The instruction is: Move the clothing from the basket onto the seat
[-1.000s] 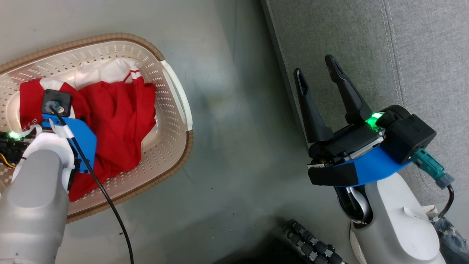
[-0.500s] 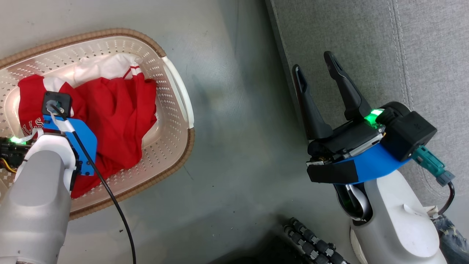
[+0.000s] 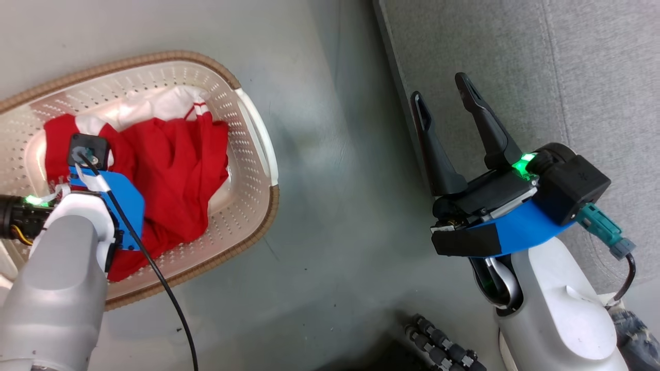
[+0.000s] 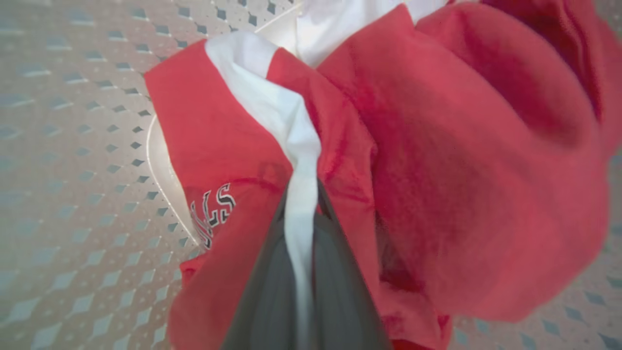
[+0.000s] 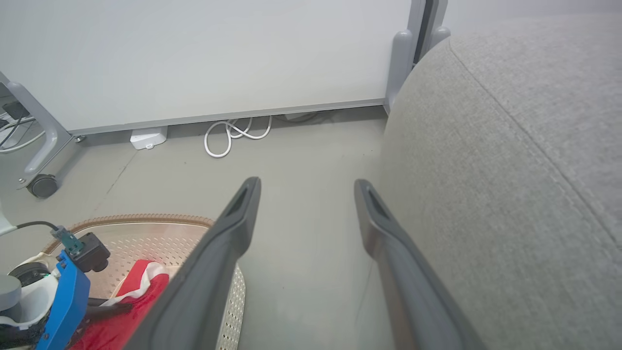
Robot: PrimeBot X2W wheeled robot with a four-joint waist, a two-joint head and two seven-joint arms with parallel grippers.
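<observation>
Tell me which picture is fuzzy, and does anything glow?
Left wrist view: fuzzy, the clothing is too close to the lens and the basket holes smear. Head view: sharp; a green light glows behind the right gripper, and the floor has a soft sheen. Right wrist view: clear, the seat evenly lit.

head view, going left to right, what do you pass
clothing → basket's white handle → floor → right gripper
</observation>
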